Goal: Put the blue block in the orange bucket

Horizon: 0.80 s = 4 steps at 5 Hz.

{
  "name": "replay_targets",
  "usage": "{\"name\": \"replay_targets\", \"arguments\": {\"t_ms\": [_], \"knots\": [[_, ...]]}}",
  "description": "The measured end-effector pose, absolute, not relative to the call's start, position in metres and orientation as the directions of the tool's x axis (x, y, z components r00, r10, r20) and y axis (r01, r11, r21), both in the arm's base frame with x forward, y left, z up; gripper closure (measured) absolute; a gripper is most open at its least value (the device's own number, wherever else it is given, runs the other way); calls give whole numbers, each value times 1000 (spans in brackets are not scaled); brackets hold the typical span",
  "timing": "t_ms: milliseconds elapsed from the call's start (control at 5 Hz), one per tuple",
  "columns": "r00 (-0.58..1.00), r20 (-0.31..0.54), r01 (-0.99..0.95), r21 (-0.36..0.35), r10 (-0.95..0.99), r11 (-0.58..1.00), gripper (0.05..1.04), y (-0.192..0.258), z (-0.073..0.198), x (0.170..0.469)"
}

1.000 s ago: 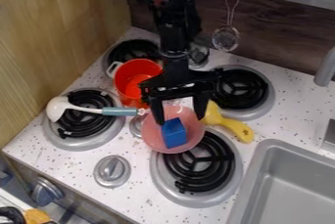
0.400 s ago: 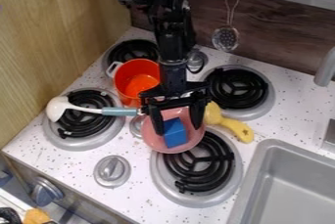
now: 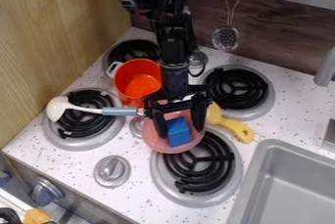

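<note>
The smooth blue, boxy block (image 3: 178, 131) is contained in the round pink plastic-looking bowl (image 3: 156, 143). The black two-fingered hand (image 3: 180, 131) is held open over the bowl, its fingers parted around the block. The round orange plastic-looking bucket (image 3: 140, 85) is set near the bowl, toward the upper left.

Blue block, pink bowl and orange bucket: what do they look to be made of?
The blue block could be painted wood or plastic: flat, opaque, matte-looking faces. The pink bowl looks like smooth plastic, given its even colour and thin rim. The orange bucket has a soft sheen and a pale handle, suggesting plastic, though enamelled metal is possible.
</note>
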State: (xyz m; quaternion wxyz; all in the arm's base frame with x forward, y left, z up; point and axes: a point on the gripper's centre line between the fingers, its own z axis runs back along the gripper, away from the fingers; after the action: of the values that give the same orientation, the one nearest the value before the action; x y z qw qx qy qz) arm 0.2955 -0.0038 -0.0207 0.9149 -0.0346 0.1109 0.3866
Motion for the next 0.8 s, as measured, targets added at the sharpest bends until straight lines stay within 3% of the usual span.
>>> {"name": "replay_targets", "arguments": {"t_ms": [200,400,800], "knots": [[670,-230,-721,27,706,693,423,-3,-18,299],[677,-232,-712,36,699,701,478,-3,-18,298],[713,-56,-697,39,698,716,478,1,21,305]]}}
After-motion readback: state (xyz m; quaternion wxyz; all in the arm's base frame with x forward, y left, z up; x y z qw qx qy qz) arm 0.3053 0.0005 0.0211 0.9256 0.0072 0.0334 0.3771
